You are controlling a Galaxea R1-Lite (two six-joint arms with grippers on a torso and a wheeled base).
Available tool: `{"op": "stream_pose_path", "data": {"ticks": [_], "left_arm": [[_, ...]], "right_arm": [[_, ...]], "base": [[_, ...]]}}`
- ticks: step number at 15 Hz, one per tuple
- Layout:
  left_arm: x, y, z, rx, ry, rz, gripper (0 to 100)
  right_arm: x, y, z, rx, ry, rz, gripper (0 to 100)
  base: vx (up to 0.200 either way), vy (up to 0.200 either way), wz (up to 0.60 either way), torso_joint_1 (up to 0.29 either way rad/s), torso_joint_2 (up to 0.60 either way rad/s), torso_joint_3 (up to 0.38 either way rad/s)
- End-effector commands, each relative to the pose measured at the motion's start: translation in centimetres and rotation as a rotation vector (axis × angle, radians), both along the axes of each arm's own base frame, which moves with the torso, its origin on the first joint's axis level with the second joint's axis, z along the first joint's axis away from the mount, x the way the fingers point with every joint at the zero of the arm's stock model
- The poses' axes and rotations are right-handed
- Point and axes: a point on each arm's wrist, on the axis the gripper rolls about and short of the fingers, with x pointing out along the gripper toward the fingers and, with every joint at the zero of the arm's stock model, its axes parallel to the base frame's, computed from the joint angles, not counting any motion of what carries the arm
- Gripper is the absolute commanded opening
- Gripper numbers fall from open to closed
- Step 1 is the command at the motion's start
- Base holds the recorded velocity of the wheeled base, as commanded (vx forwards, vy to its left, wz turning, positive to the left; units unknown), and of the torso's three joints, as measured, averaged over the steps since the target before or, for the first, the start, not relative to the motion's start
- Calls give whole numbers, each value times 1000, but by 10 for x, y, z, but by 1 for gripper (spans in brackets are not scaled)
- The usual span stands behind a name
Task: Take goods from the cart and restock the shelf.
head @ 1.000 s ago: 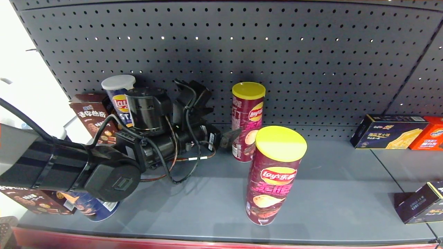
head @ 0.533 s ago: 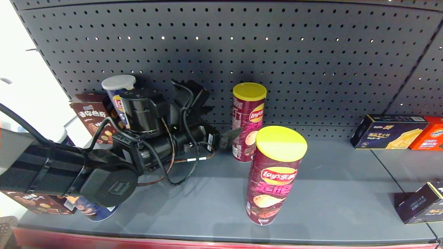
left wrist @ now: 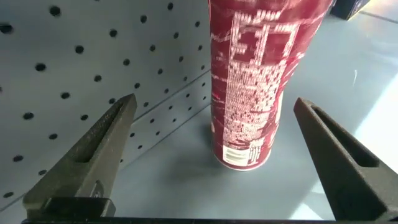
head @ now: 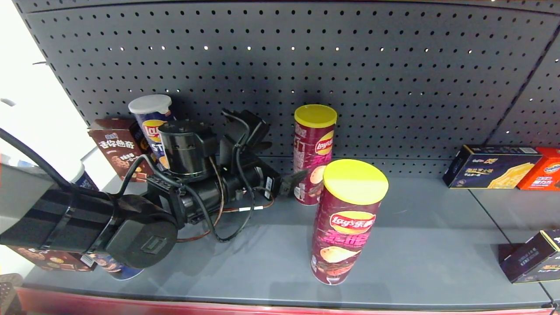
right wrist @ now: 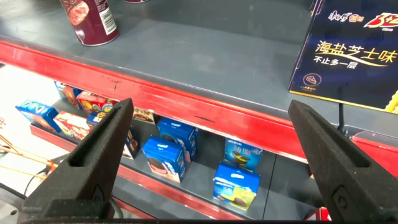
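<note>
Two maroon chip cans with yellow lids stand upright on the grey shelf (head: 428, 245). The rear can (head: 315, 153) is near the pegboard and the front can (head: 345, 223) is near the shelf's edge. My left gripper (head: 292, 177) lies low over the shelf just left of the rear can. In the left wrist view that gripper (left wrist: 214, 104) is open, and the rear can (left wrist: 249, 93) stands just beyond the gap, not gripped. My right gripper (right wrist: 211, 107) is open and holds nothing, in front of the shelf's red edge (right wrist: 186, 102). The front can's base (right wrist: 93, 22) is farther off.
A blue can with a white lid (head: 151, 118) and a brown cookie box (head: 116, 146) stand behind my left arm. A dark blue box (head: 490, 168), an orange box (head: 542, 173) and a dark box (head: 529, 258) sit at the right. Blue boxes (right wrist: 165, 155) fill the lower shelf.
My left arm has shifted slightly, a little left and then back right and lower, with its fingertip staying beside the rear can. Both cans have kept their places.
</note>
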Motion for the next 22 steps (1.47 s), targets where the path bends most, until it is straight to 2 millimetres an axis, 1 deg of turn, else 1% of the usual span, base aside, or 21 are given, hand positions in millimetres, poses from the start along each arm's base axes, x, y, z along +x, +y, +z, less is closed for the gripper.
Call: {"op": "stream_pose_path", "data": {"ticks": [1,22], "left_arm": [[2,0,-6,9,14,13,100],[7,9,-4,9,9,78,100]], "right_arm": [[0,0,0,-1,1,0,100],[0,0,0,-1,1,0,100]], "base": [[0,0,0,0,0,0],[0,0,0,0,0,0]]}}
